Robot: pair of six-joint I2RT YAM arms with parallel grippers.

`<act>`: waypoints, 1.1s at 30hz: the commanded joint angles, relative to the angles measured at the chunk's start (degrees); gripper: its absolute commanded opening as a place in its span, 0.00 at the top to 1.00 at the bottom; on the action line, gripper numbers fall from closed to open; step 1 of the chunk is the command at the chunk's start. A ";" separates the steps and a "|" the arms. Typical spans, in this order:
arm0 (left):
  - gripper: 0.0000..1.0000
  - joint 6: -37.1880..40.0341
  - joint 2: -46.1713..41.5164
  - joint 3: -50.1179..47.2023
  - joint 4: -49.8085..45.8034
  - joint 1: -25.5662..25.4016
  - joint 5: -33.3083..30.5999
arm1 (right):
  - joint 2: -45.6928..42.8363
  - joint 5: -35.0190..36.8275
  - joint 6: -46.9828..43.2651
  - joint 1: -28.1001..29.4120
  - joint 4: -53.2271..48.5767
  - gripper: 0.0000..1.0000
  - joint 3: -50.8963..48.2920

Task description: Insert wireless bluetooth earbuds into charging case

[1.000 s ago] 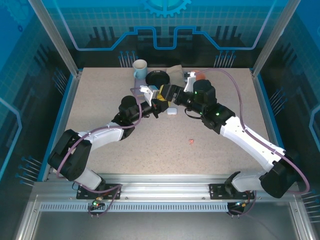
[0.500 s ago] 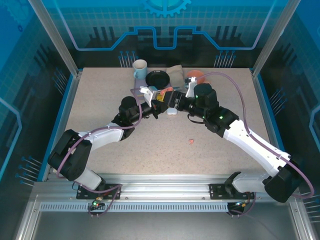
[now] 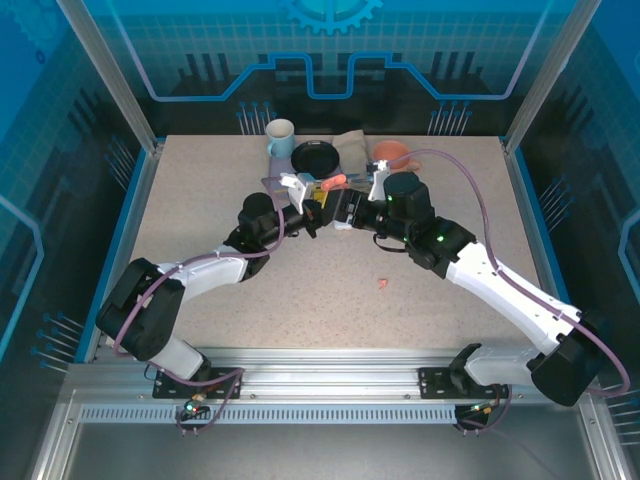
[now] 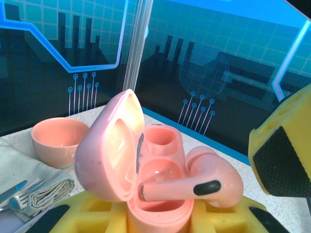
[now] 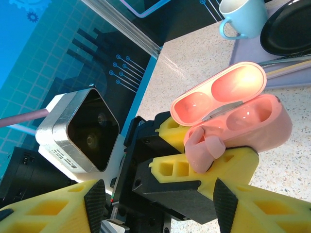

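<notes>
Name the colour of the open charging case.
The charging case is salmon pink, clearest from the left wrist.

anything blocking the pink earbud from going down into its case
Nothing visible does. The lid of the case is open and the slot under the pink earbud looks empty; the earbud just lies sideways across the opening, not seated.

The charging case (image 4: pixel 158 170) sits between the fingers of the left pincer (image 5: pixel 209 153). An earbud (image 4: pixel 194 187) lies across the case's open mouth. The right pincer (image 3: pixel 347 207) is just right of the case. On the counter (image 3: pixel 200 230) behind the case stands the plate (image 3: pixel 317 157), with the mug (image 3: pixel 280 137) behind-left and the cloth (image 3: pixel 352 148) and bowl (image 3: pixel 392 152) behind-right. A second earbud (image 3: pixel 382 283) lies in front of the case to the right, well apart.
</notes>
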 commanded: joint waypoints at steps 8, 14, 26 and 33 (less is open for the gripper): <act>1.00 -0.68 0.73 0.13 2.28 -0.37 2.09 | 2.66 -1.26 0.72 0.90 2.64 0.37 1.74; 1.00 -0.78 1.08 -0.07 2.15 -0.41 2.43 | 3.08 -1.28 0.54 0.90 2.90 0.37 2.40; 1.00 -1.00 1.35 -0.49 2.22 -0.41 2.54 | 2.88 -0.68 0.40 0.92 3.17 0.37 2.86; 1.00 -1.16 1.60 -0.58 2.32 -0.39 2.62 | 1.55 0.55 -0.43 1.05 2.37 0.37 2.67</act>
